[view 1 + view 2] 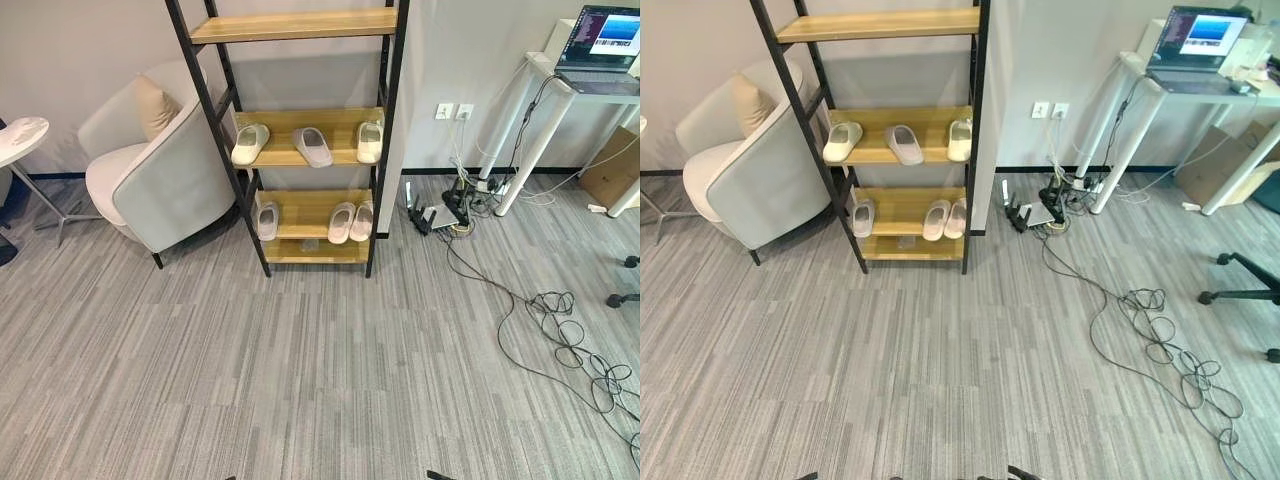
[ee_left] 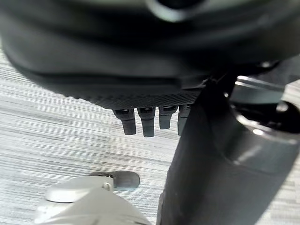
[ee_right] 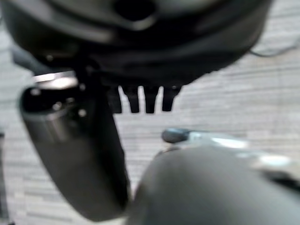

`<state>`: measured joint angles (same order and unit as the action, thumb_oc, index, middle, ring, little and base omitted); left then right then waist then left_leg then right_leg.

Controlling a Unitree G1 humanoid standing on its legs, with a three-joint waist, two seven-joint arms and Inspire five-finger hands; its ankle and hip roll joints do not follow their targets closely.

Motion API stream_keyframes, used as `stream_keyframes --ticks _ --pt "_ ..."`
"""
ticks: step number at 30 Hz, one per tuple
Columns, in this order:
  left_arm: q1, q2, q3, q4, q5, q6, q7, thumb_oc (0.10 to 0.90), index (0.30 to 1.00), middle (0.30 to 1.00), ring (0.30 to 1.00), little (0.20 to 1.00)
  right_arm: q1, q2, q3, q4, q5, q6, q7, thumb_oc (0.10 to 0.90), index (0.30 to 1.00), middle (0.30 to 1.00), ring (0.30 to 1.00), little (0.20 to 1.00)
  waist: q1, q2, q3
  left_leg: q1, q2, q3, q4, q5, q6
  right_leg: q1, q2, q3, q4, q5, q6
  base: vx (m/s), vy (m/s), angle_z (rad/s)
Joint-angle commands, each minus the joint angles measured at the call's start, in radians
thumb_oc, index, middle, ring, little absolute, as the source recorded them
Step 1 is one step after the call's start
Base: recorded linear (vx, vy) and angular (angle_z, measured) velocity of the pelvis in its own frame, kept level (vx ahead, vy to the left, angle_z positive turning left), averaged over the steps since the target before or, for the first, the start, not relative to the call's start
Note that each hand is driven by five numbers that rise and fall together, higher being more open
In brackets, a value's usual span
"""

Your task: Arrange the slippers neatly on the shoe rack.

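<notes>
Six slippers [image 1: 313, 146] sit scattered on the rack [image 1: 300, 150], three per shelf, looking light, soft and bendy, best pinched at the heel rim, while the left hand [image 2: 147, 123] and right hand [image 3: 140, 99] hang relaxed, holding nothing.

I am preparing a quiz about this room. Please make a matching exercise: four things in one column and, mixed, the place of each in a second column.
Things:
1. Grey slipper
2. Pair of white slippers
3. Laptop
4. Armchair

Places:
A. On the white desk
B. On the carpet, left of the shoe rack
C. Middle shelf, centre
D. Bottom shelf, right side

Pairs: 1-C, 2-D, 3-A, 4-B
</notes>
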<state>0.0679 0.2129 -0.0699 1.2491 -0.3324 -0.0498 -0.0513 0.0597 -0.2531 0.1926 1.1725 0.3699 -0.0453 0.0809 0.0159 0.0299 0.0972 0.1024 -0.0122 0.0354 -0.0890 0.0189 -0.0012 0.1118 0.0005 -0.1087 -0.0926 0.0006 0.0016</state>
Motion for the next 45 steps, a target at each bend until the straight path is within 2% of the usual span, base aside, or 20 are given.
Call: stream_keyframes --ticks 1,6,12,20,22,24,26,27,28,29,30,32,35,36,37,38,40,41,44,45 --pt "-0.098 -0.011 -0.095 0.036 0.213 -0.045 0.063 0.8 0.9 0.9 0.9 0.9 -0.04 0.031 0.055 0.066 -0.137 -0.023 -0.043 0.8 0.9 0.9 0.9 0.9 0.023 -0.046 -0.022 -0.01 0.029 -0.019 0.002 -0.056 -0.019 -0.006 -0.085 -0.003 0.005 -0.028 0.108 0.02 0.042 0.04" --pt "-0.104 -0.03 -0.138 0.029 0.262 -0.042 0.076 0.8 0.9 0.9 0.9 0.9 -0.026 0.039 0.068 0.111 -0.204 -0.014 -0.063 0.8 0.9 0.9 0.9 0.9 0.021 -0.046 -0.022 -0.009 0.026 -0.02 0.002 -0.06 -0.019 -0.003 -0.087 -0.01 0.005 -0.03 0.109 0.0 0.004 0.12" --pt "-0.114 -0.03 -0.193 0.038 0.35 -0.037 0.085 0.8 0.9 0.9 0.9 0.9 -0.039 0.04 0.067 0.109 -0.199 -0.017 -0.076 0.8 0.9 0.9 0.9 0.9 0.016 -0.043 -0.013 -0.012 0.028 -0.019 0.002 -0.057 -0.02 -0.006 -0.087 -0.011 0.005 -0.03 0.109 0.0 -0.012 -0.01" --pt "-0.139 -0.01 -0.216 0.027 0.367 -0.034 0.107 0.8 0.9 0.9 0.9 0.9 -0.078 0.018 0.089 0.077 -0.228 -0.021 -0.098 0.8 0.9 0.9 0.9 0.9 0.005 -0.035 0.045 -0.028 0.032 -0.017 0.002 -0.052 -0.019 -0.033 -0.08 -0.014 0.009 -0.016 0.091 -0.02 -0.021 -0.01" --pt "-0.161 -0.006 -0.207 0.007 0.331 -0.043 0.117 0.8 0.9 0.9 0.9 0.9 -0.098 0.005 0.102 0.076 -0.251 -0.026 -0.108 0.8 0.9 0.9 0.9 0.9 0.009 -0.042 0.09 -0.098 0.042 -0.018 0.09 -0.055 -0.027 -0.076 -0.078 -0.003 0.054 -0.037 0.071 -0.1 -0.038 0.04" --pt "-0.172 -0.001 -0.19 -0.022 0.274 -0.05 0.107 0.8 0.9 0.9 0.9 0.9 -0.091 -0.006 0.101 0.082 -0.266 -0.028 -0.109 0.8 0.9 0.9 0.9 0.9 0.021 -0.058 0.122 -0.228 0.035 -0.02 0.274 -0.064 -0.056 -0.082 -0.085 -0.015 0.07 -0.056 0.049 -0.06 -0.066 0.2" --pt "-0.192 0.004 -0.193 -0.033 0.27 -0.053 0.117 0.8 0.9 0.9 0.9 0.9 -0.098 -0.02 0.087 0.088 -0.263 -0.023 -0.121 0.8 0.9 0.9 0.9 0.9 0.027 -0.07 0.144 -0.35 0.061 0.025 0.384 0.002 -0.077 -0.065 -0.089 -0.041 0.048 -0.069 0.038 0.03 -0.027 0.25" --pt "-0.2 0.008 -0.197 -0.03 0.28 -0.051 0.124 0.8 0.9 0.9 0.9 0.9 -0.102 -0.027 0.077 0.094 -0.25 -0.021 -0.13 0.8 0.9 0.9 0.9 0.9 0.033 -0.074 0.143 -0.396 0.078 0.065 0.382 0.012 -0.072 -0.051 -0.085 -0.057 0.03 -0.075 0.039 0.08 0.011 0.43" --pt "-0.2 0.008 -0.197 -0.029 0.28 -0.051 0.124 0.8 0.9 0.9 0.9 0.9 -0.102 -0.026 0.077 0.094 -0.25 -0.021 -0.13 0.8 0.9 0.9 0.9 0.9 0.033 -0.074 0.142 -0.399 0.079 0.066 0.385 0.01 -0.072 -0.052 -0.085 -0.056 0.028 -0.074 0.039 0.21 0.063 0.64" --pt "-0.201 0.019 -0.176 -0.017 0.269 -0.048 0.133 0.8 0.9 0.9 0.9 0.9 -0.103 -0.03 0.069 0.096 -0.231 -0.021 -0.137 0.8 0.9 0.9 0.9 0.9 0.055 -0.086 0.135 -0.438 0.077 0.104 0.315 0.02 -0.06 -0.03 -0.076 -0.068 0.005 -0.087 0.046 0.25 0.098 0.67" --pt "-0.199 0.022 -0.164 -0.006 0.257 -0.048 0.133 0.8 0.9 0.9 0.9 0.9 -0.105 -0.03 0.077 0.095 -0.238 -0.022 -0.138 0.8 0.9 0.9 0.9 0.9 0.071 -0.087 0.128 -0.454 0.075 0.107 0.268 0.037 -0.06 -0.021 -0.066 -0.067 0.005 -0.101 0.048 0.34 0.156 0.31" --pt "-0.174 0.025 -0.126 0.029 0.232 -0.043 0.126 0.8 0.9 0.9 0.9 0.9 -0.096 -0.02 0.099 0.081 -0.269 -0.022 -0.136 0.8 0.9 0.9 0.9 0.9 0.099 -0.106 0.1 -0.421 0.062 0.086 0.187 0.045 -0.048 0.005 -0.064 -0.059 0.005 -0.121 0.061 0.33 0.208 -0.11" --pt "-0.163 0.039 -0.105 0.071 0.252 -0.026 0.119 0.8 0.9 0.9 0.9 0.9 -0.091 -0.003 0.089 0.078 -0.278 -0.022 -0.132 0.8 0.9 0.9 0.9 0.9 0.102 -0.15 0.078 -0.383 0.03 0.081 0.175 0.028 -0.008 0.006 -0.101 -0.056 0.089 -0.121 0.088 0.28 0.224 -0.34" --pt "-0.159 0.044 -0.101 0.077 0.263 -0.025 0.116 0.8 0.9 0.9 0.9 0.9 -0.094 0.0 0.08 0.071 -0.264 -0.023 -0.128 0.8 0.9 0.9 0.9 0.9 0.101 -0.155 0.07 -0.361 0.024 0.089 0.155 0.02 0.004 -0.015 -0.117 -0.05 0.135 -0.11 0.103 0.14 0.144 -0.3" --pt "-0.159 0.044 -0.101 0.077 0.263 -0.025 0.116 0.8 0.9 0.9 0.9 0.9 -0.094 0.0 0.08 0.071 -0.264 -0.023 -0.128 0.8 0.9 0.9 0.9 0.9 0.101 -0.155 0.07 -0.362 0.024 0.089 0.155 0.02 0.004 -0.016 -0.117 -0.05 0.135 -0.11 0.103 0.25 0.245 -0.25" --pt "-0.159 0.055 -0.104 0.076 0.283 -0.023 0.114 0.8 0.9 0.9 0.9 0.9 -0.106 0.009 0.083 0.044 -0.254 -0.029 -0.119 0.8 0.9 0.9 0.9 0.9 0.091 -0.158 0.069 -0.302 0.007 0.092 0.114 0.006 0.023 -0.05 -0.147 -0.055 0.241 -0.078 0.139 0.24 0.236 -0.11" --pt "-0.168 0.059 -0.114 0.061 0.286 -0.027 0.115 0.8 0.9 0.9 0.9 0.9 -0.123 0.018 0.1 0.018 -0.257 -0.032 -0.12 0.8 0.9 0.9 0.9 0.9 0.073 -0.142 0.078 -0.239 -0.008 0.074 0.08 -0.005 0.039 -0.106 -0.148 -0.033 0.337 -0.018 0.147 0.28 0.267 0.07" --pt "-0.172 0.059 -0.122 0.05 0.285 -0.028 0.116 0.8 0.9 0.9 0.9 0.9 -0.126 0.024 0.108 0.009 -0.259 -0.034 -0.116 0.8 0.9 0.9 0.9 0.9 0.058 -0.127 0.081 -0.208 -0.014 0.056 0.056 -0.005 0.043 -0.137 -0.127 -0.005 0.366 -0.007 0.137 0.26 0.202 0.08" --pt "-0.191 0.061 -0.136 0.021 0.277 -0.037 0.119 0.8 0.9 0.9 0.9 0.9 -0.126 0.033 0.131 -0.022 -0.262 -0.042 -0.118 0.8 0.9 0.9 0.9 0.9 0.018 -0.096 0.1 -0.144 -0.022 0.007 0.023 -0.014 0.049 -0.227 -0.038 0.068 0.387 -0.052 0.111 0.23 0.129 0.52" --pt "-0.191 0.061 -0.136 0.021 0.277 -0.037 0.119 0.8 0.9 0.9 0.9 0.9 -0.126 0.033 0.131 -0.022 -0.262 -0.042 -0.118 0.8 0.9 0.9 0.9 0.9 0.018 -0.096 0.101 -0.143 -0.022 0.007 0.023 -0.014 0.049 -0.227 -0.038 0.067 0.387 -0.052 0.111 0.24 0.052 0.68"
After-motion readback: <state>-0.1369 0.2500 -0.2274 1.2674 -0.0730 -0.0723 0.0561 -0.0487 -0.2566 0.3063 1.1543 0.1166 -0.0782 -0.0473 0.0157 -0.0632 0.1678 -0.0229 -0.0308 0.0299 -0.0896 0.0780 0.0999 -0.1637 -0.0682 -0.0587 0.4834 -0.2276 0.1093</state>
